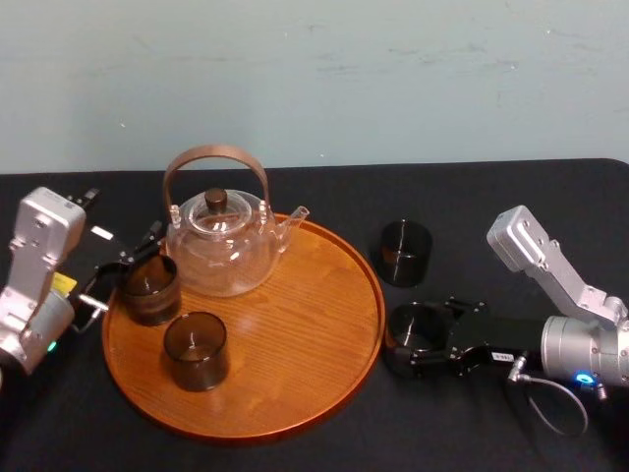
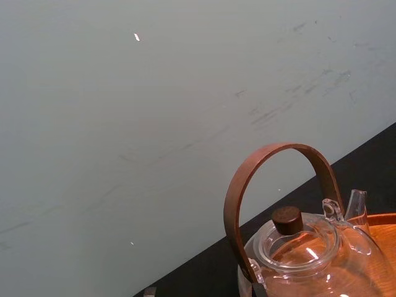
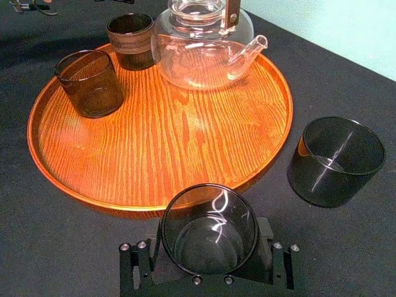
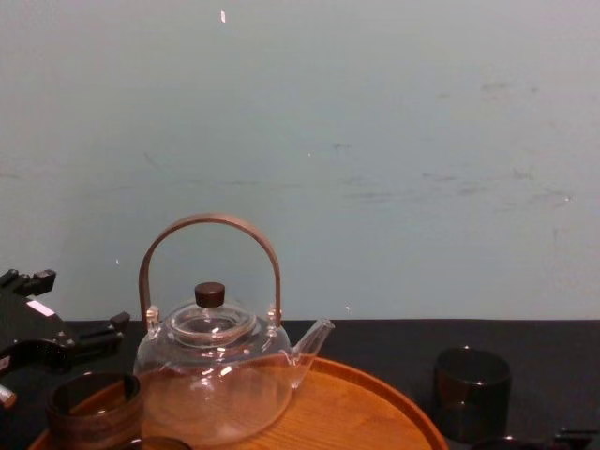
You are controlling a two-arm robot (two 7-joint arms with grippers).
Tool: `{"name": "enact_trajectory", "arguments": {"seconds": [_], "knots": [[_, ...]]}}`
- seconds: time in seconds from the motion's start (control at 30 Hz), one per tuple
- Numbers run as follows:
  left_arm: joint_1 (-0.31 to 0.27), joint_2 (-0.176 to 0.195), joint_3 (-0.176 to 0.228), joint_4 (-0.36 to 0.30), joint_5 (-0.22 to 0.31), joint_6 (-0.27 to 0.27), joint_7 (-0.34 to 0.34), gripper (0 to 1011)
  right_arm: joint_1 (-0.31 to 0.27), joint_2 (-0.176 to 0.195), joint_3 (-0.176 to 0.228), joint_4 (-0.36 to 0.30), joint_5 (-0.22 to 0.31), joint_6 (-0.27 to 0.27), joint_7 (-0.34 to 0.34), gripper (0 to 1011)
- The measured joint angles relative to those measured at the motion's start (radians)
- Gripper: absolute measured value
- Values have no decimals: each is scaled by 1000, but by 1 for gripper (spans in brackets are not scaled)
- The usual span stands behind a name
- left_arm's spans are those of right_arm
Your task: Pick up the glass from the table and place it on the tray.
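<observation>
Right gripper point(image 3: 208, 260) — fingers open on both sides of the glass point(image 3: 209, 213) — just right of the tray point(image 3: 185, 136)

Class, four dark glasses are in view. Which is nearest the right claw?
The glass on the table beside the tray's right rim, at the right claw. The other table glass stands farther back; two more glasses stand on the tray.
</observation>
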Motion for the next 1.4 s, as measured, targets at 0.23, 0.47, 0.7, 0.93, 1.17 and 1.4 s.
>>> {"name": "enact_trajectory", "arguments": {"seconds": [0.23,0.47,0.7,0.93,1.17,1.4], "knots": [[0,0,0,0,0,0,0,1002,0,1,1,0,2,0,0,903],[0,0,0,0,0,0,0,1001,-1,1,1,-1,3,0,1,903],[0,0,0,0,0,0,0,1001,-2,1,2,-1,3,0,1,903],[0,0,0,0,0,0,0,1001,-14,23,23,-19,39,-14,18,903],[0,0,0,0,0,0,0,1001,-8,67,39,-66,78,-10,50,903],[0,0,0,0,0,0,0,1001,18,108,47,-110,106,-6,66,903]]}}
